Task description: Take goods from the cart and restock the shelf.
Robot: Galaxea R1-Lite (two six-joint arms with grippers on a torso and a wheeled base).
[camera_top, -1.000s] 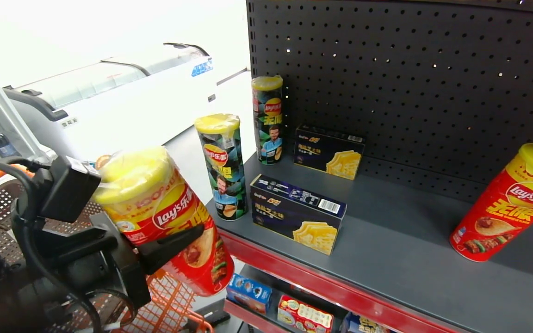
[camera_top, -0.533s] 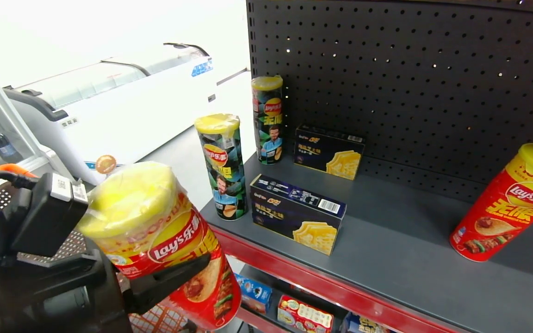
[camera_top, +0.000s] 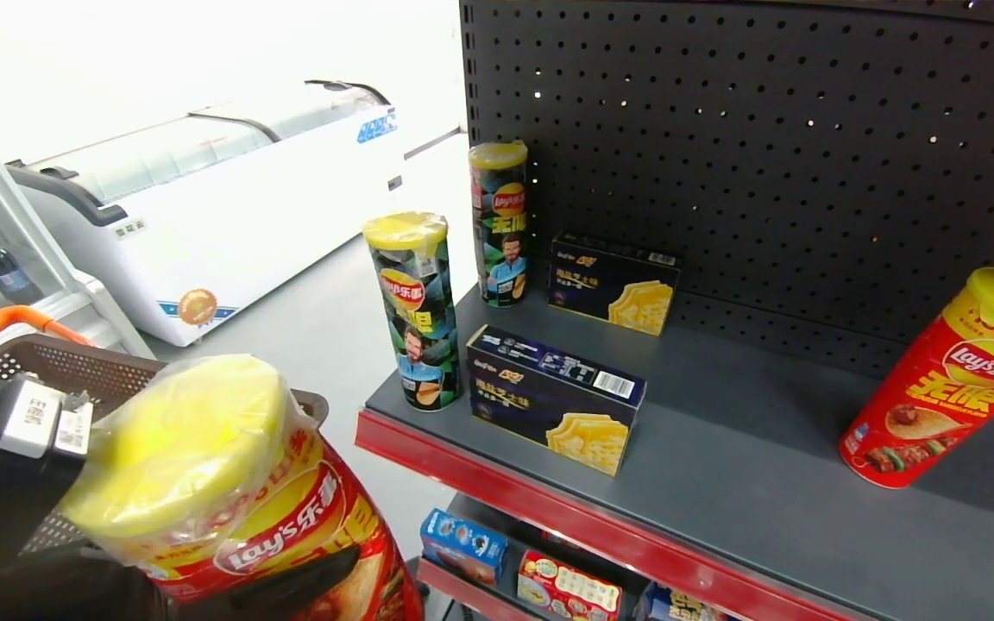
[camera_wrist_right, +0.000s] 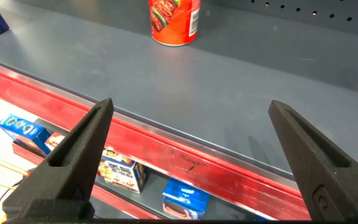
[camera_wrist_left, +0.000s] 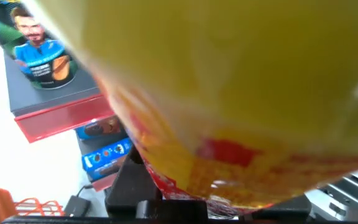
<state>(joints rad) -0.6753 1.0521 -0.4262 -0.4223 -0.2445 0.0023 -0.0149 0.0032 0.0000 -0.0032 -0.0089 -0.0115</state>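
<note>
My left gripper [camera_top: 277,573] is shut on a red chip can [camera_top: 229,500] with a yellow lid. It holds the can tilted at the head view's lower left, over the cart and left of the shelf's red front edge [camera_top: 549,509]. In the left wrist view the can [camera_wrist_left: 229,93] is very close, and the shelf corner [camera_wrist_left: 55,106] lies beyond it. My right gripper [camera_wrist_right: 194,155] is open and holds nothing. It hovers just in front of the shelf edge [camera_wrist_right: 185,155]. A second red can [camera_top: 946,379] stands on the grey shelf deck [camera_top: 739,457] at the right, and also shows as red can [camera_wrist_right: 174,22].
Two dark chip cans [camera_top: 415,310] [camera_top: 501,224] and two dark cracker boxes [camera_top: 553,397] [camera_top: 613,280] stand on the shelf's left part. The brown cart basket [camera_top: 57,371] is at the left. A white freezer [camera_top: 229,198] stands behind. Small packs [camera_top: 566,586] fill the lower shelf.
My left gripper has carried the red can down and to the left in the head view, away from the shelf's left end. The goods on the shelf have not moved.
</note>
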